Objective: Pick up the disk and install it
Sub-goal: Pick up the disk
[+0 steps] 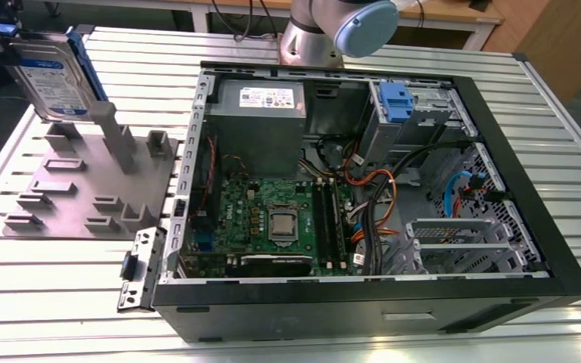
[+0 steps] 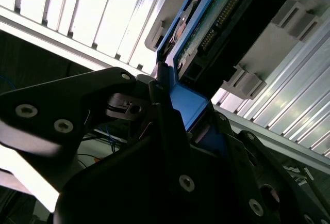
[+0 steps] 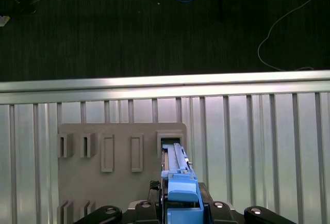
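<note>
The disk (image 2: 219, 15) is held on edge by the end effector (image 2: 188, 109), whose dark fingers (image 2: 161, 105) are clenched on the blue plastic rail at the disk's end. In the second wrist view the disk's underside with its green circuit board and a row of pins faces the camera. In the first wrist view the blue rail runs between the two finger mounts, pointing at an open rectangular slot in the grey holder (image 3: 103, 182).

In the exterior view the disk (image 1: 54, 79) stands upright at the far corner on the exterior view's left, its white-and-blue label facing out. Its lower edge is level with the top of the holder's tallest post. Whether it still touches the holder cannot be told.

The holder (image 1: 69, 189) is a flat grey plate with several raised slots and posts, lying on the ribbed metal desk (image 1: 58, 302). Beside it, toward the exterior view's right, an open black computer case (image 1: 371, 310) lies on its side. Inside are a green mainboard (image 1: 270, 212), a grey power-supply box (image 1: 260, 98) and a blue tray (image 1: 396, 102) in the drive bay at the far end. Past the case stands the arm's silver base (image 1: 316, 34). Beyond the desk's edge, the first wrist view shows dark floor (image 3: 129, 28) with loose cables.
</note>
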Action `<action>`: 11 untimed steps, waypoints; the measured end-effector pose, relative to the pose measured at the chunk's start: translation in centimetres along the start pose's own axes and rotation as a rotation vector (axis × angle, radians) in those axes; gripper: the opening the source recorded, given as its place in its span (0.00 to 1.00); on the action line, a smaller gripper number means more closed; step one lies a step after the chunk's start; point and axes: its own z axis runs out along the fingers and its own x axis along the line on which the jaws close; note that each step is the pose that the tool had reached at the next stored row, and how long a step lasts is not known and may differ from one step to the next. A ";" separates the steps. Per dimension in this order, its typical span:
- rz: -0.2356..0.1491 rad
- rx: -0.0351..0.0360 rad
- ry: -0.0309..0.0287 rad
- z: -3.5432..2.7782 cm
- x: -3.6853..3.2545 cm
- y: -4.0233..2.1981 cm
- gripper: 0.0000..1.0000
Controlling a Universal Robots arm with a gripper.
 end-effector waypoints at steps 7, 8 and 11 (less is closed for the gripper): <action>0.000 0.0000 0.0000 -0.23 -0.01 0.00 0.36; 0.000 -0.0001 0.0000 -0.28 -0.01 0.00 0.36; 0.000 0.0000 0.0000 -0.40 -0.01 0.00 0.36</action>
